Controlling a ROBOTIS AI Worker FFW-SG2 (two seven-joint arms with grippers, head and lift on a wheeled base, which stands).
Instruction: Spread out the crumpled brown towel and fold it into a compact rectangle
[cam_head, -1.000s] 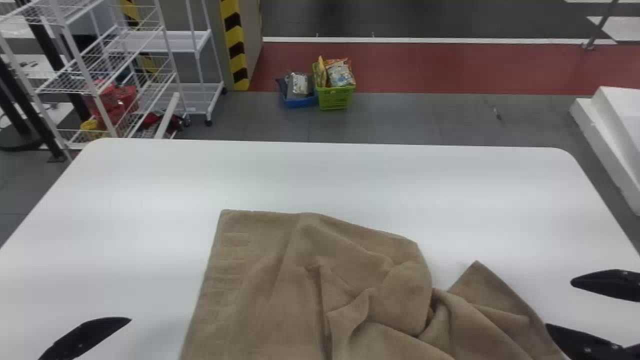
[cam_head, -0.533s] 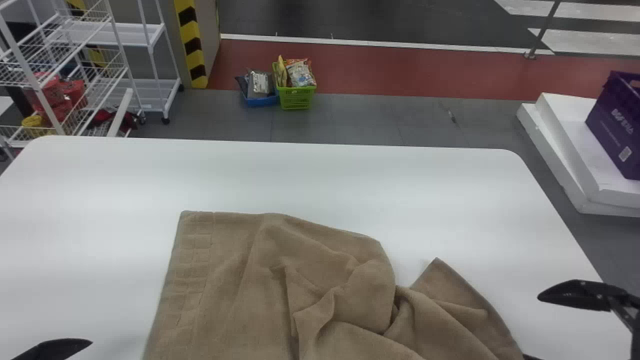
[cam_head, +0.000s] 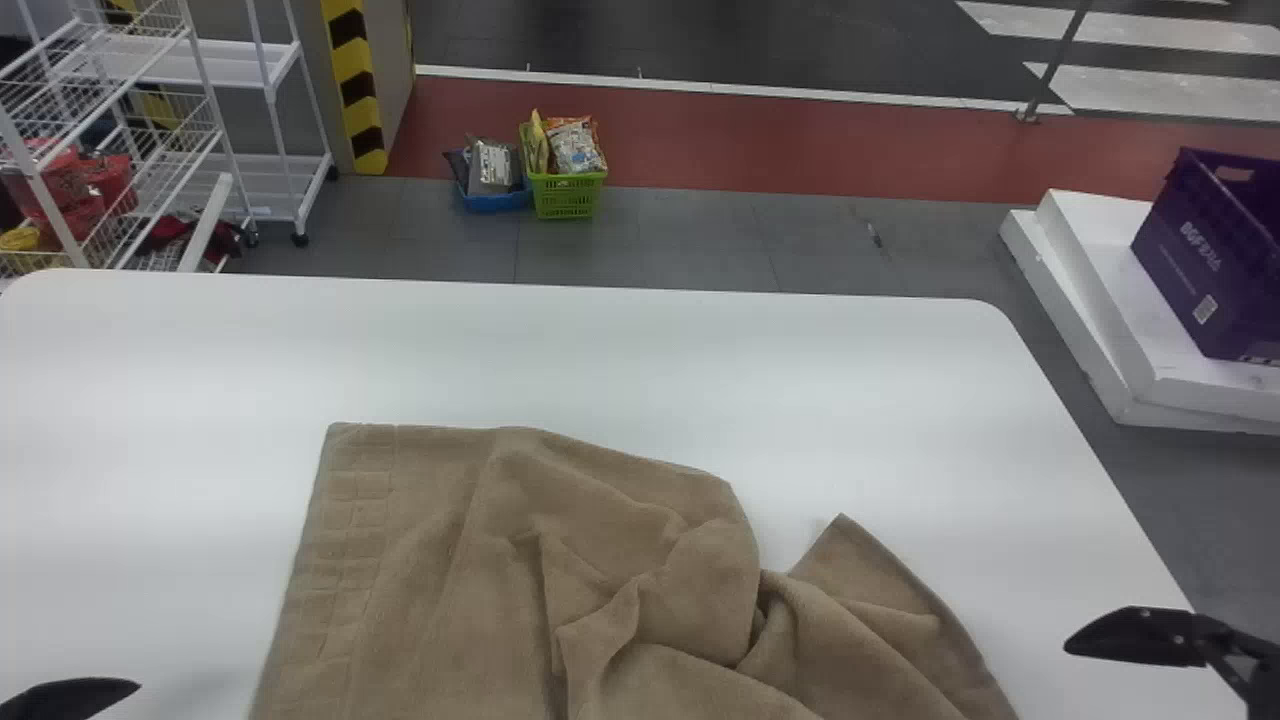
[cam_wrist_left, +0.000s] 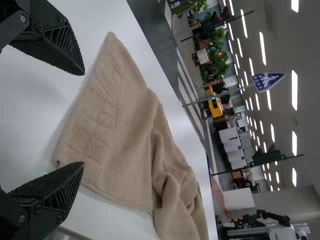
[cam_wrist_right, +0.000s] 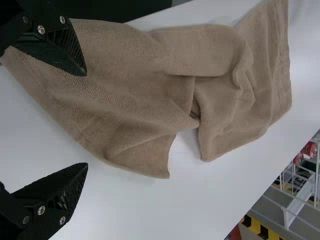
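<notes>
The brown towel (cam_head: 480, 560) lies on the white table, its left part fairly flat with a ribbed border, its middle and right part bunched in folds, one corner pointing away. My left gripper (cam_head: 85, 697) is at the lower left of the head view, left of the towel; in its wrist view the left gripper (cam_wrist_left: 82, 120) stands open at the border of the towel (cam_wrist_left: 125, 130). My right gripper (cam_head: 1120, 637) is right of the towel in the head view; in its own wrist view the right gripper (cam_wrist_right: 86, 120) is open, one finger over the towel (cam_wrist_right: 130, 85), the other over bare table.
The white table (cam_head: 600, 350) extends beyond the towel. Past its far edge are a wire rack (cam_head: 110, 150), a green basket (cam_head: 567, 190) on the floor, and a purple crate (cam_head: 1200, 260) on white blocks at the right.
The head view has swung to the right, so table and towel appear shifted left. The right gripper sits lower in the view than before. The towel keeps its shape.
</notes>
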